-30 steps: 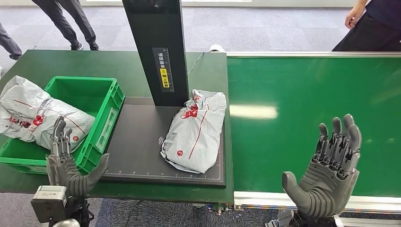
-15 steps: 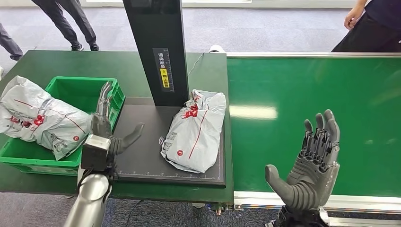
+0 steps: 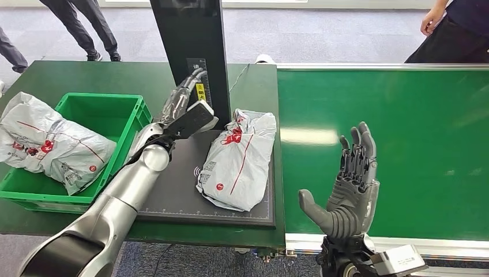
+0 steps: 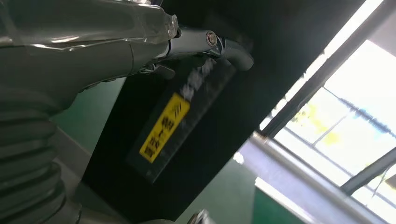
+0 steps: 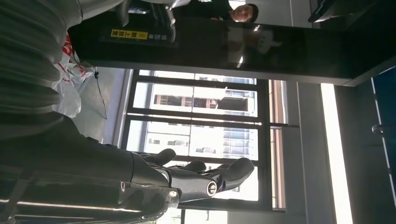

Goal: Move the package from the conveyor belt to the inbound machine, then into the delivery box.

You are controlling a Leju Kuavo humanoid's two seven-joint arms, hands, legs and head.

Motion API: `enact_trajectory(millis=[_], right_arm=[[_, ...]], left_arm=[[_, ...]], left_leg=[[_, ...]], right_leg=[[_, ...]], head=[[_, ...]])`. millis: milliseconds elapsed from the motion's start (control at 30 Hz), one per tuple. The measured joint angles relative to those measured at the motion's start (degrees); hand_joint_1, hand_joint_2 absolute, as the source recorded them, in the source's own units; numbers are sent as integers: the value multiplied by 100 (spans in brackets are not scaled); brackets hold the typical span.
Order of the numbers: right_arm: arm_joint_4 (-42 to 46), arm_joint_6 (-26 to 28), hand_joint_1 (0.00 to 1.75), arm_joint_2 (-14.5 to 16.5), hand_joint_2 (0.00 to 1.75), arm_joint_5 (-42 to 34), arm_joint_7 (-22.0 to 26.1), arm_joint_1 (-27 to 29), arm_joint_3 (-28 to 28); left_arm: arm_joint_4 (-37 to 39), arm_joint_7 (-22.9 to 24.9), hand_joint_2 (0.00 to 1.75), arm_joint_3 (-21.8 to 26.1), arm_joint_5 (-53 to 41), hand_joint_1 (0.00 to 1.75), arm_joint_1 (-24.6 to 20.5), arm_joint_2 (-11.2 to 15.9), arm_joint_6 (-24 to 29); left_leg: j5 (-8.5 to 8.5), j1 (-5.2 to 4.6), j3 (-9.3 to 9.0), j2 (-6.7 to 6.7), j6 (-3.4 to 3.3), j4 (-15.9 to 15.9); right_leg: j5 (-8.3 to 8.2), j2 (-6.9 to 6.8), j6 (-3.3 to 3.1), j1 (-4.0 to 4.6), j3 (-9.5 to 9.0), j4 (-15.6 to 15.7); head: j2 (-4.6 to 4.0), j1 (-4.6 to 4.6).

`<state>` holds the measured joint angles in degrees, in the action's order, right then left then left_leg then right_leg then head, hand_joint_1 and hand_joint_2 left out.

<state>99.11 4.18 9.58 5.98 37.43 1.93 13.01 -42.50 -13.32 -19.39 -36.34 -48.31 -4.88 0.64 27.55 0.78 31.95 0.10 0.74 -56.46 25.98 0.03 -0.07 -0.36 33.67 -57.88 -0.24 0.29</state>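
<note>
The left robot hand (image 3: 183, 99) reached over the flat black platform of the inbound machine (image 3: 173, 184), close to its black upright post (image 3: 187, 40); its fingers were open. The right robot hand (image 3: 349, 184) hung empty with fingers apart over the green conveyor belt (image 3: 403, 104). The crumpled white plastic mailer package (image 3: 236, 161) lay on the platform, beside the post. It looked soft, light and slippery, best gripped across its bunched middle. A green plastic delivery box (image 3: 124, 121) sat just beside the platform on the counter (image 3: 69, 75).
</note>
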Motion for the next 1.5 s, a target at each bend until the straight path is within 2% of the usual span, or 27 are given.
enact_trajectory(millis=[233, 433, 600, 800, 900, 1033, 1200, 1500], right_arm=[[-283, -221, 0, -5, 175, -91, 29, -119, 139], [-505, -271, 0, -5, 175, -130, 105, -179, 220], [-634, -275, 0, -7, 175, -150, 106, -218, 249], [-760, -282, 0, -14, 175, -179, 106, -255, 306], [-808, -291, 0, -29, 175, -229, 121, -269, 314], [-888, -341, 0, -59, 175, -299, 184, -303, 351], [-995, -342, 0, -65, 175, -338, 240, -358, 393], [-1148, -321, 0, -75, 175, -424, 250, -512, 496]], left_arm=[[1186, 244, 175, -612, -557, 0, -437, -110, -508], [1522, -455, 175, -815, -179, 0, -476, -267, -1195], [1587, -617, 175, -913, 36, 0, -474, -307, -1448], [1592, -893, 175, -921, 445, 0, -475, -217, -1889], [1600, -828, 175, -932, 498, 0, -486, -150, -2085], [1692, -483, 175, -1067, 438, 0, -555, -98, -2344], [1875, -213, 175, -1326, 284, 0, -646, -161, -2230], [2081, -109, 175, -1662, 233, 0, -655, -259, -2172]], left_leg=[[0, 0, 10, 0, 0, 0], [0, 0, 14, -1, 0, 0], [0, 0, 15, -1, 0, 0], [-1, 1, 14, -1, 1, 1], [-1, 1, 14, -2, 1, 1], [-1, 0, 14, -2, 1, 0], [-1, 0, 14, -3, 1, 0], [-1, 0, 14, -3, 1, 0]], right_leg=[[0, 1, 0, 0, 11, 0], [0, 0, 0, 0, 11, 0], [0, 0, 0, 0, 12, 0], [0, 0, 0, 1, 12, -2], [0, 0, 0, 1, 11, -2], [0, 0, 0, 0, 12, -2], [0, -1, 0, 0, 12, -1], [0, -1, 0, 0, 11, -2]], head=[[0, 0], [0, 0], [0, 0], [0, 0], [0, 1], [0, 0], [0, 1], [0, 0]])
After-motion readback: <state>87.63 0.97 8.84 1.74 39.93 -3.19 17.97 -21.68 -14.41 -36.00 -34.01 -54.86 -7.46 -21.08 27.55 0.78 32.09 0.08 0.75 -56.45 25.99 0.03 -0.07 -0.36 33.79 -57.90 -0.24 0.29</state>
